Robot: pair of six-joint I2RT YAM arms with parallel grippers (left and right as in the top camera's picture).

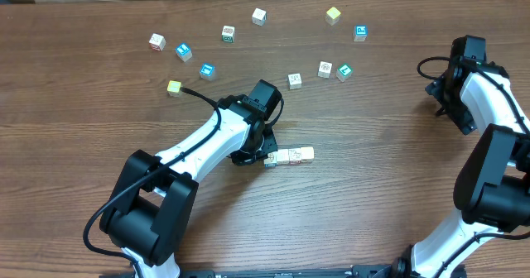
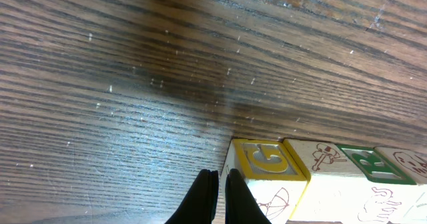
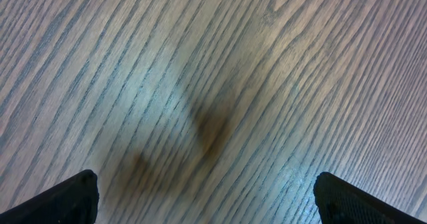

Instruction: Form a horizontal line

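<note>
Four cubes make up the horizontal line (image 1: 291, 155), sitting about mid-worktop (image 1: 373, 220), long axis running left to right. My left fingers (image 2: 202, 199) are pinched shut on nothing, right at its left end beside the yellow-lettered end cube (image 2: 267, 159). I can't tell if they actually touch it. So the whole row stretches off to their right. My right fingers (image 3: 67, 199) are spread wide and empty, well away by the right edge, so left is clearly nearer for any nudge.
</note>
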